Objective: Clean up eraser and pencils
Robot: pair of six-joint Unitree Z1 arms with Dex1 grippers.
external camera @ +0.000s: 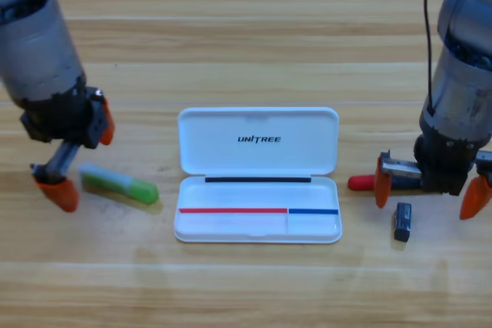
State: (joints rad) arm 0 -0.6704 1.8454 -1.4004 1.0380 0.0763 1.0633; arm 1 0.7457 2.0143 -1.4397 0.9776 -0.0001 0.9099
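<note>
Case (257,151) open at centre, tray bare. Left of it: green pencil (119,183), left gripper (81,155) jaws spread beside its pale end. Right of it: red pencil (363,183) — right gripper (427,182) jaws spread above it, along its length; eraser (403,221) just below. Pencils light, stiff, likely to roll — grip mid-body.

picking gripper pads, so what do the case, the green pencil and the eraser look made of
The white case looks like smooth hard plastic: even colour, rounded moulded corners, a printed logo. The green pencil has a pale body and a bright green end, matte; plastic or painted wood, hard to tell. The eraser is a small dark block with bluish marks, probably rubber, perhaps in a sleeve.
</note>
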